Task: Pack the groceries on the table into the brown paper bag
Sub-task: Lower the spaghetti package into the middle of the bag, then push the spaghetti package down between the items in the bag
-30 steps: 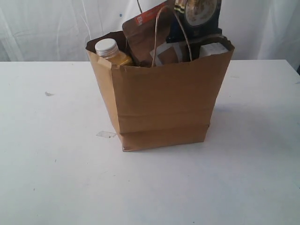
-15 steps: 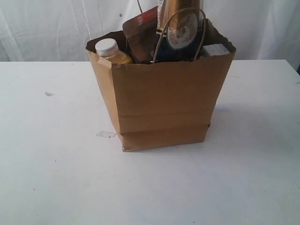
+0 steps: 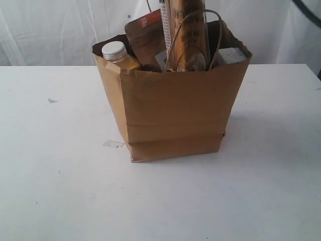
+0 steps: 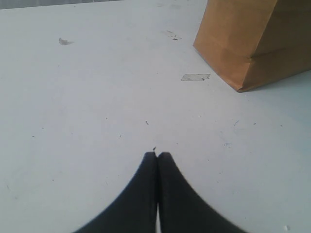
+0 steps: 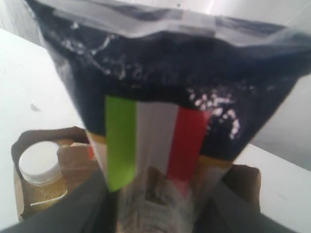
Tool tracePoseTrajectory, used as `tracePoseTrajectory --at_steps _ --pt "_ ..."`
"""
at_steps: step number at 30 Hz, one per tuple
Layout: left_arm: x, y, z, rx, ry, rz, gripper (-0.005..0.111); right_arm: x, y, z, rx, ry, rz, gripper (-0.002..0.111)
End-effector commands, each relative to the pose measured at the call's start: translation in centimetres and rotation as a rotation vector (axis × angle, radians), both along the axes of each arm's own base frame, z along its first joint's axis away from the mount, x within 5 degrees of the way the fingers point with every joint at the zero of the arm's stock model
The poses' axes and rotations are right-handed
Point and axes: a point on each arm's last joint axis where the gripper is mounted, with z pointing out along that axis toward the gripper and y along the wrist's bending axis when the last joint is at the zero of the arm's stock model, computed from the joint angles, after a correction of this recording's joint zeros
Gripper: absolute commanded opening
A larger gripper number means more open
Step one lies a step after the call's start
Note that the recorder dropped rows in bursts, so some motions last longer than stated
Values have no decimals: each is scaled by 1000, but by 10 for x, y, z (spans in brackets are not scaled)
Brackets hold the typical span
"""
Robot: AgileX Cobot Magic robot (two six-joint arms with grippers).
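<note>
The dark-blue spaghetti pack (image 3: 183,30) stands upright in the brown paper bag (image 3: 173,105), upper middle of the exterior view. Its long axis runs vertical. Its lower end is down inside the bag behind a loop handle (image 3: 193,37), and its top runs out past the upper edge of the frame. In the right wrist view the pack (image 5: 194,73) fills most of the picture, showing a green, white and red stripe. The right gripper (image 5: 155,206) grasps it, a dark finger on each side.

The yellow white-capped bottle (image 3: 116,54) pokes up at the bag's left corner. The brown pouch with orange label (image 3: 145,40) stands between the bottle and the pack. The white-blue carton (image 3: 229,54) shows at the bag's right rim.

The bag stands at the centre of the frame on the white table (image 3: 60,191). A scrap of clear tape (image 3: 113,144) lies just left of its base and a small scuff (image 3: 52,100) farther left. A white curtain (image 3: 50,30) hangs behind.

The left gripper (image 4: 156,158) is over bare tabletop, jaws clenched together on nothing, well apart from the bag.
</note>
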Motion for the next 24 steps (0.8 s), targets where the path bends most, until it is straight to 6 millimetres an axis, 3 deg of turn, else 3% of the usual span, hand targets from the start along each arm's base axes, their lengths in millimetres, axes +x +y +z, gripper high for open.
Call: tracePoseTrajectory --at_steps 1,24 --pt "0 0 -1 -10 0 7 0 0 -1 -3 -16 -44 26 0" --pt "0 0 -1 -8 -1 7 0 3 5 -49 -34 -26 47 0"
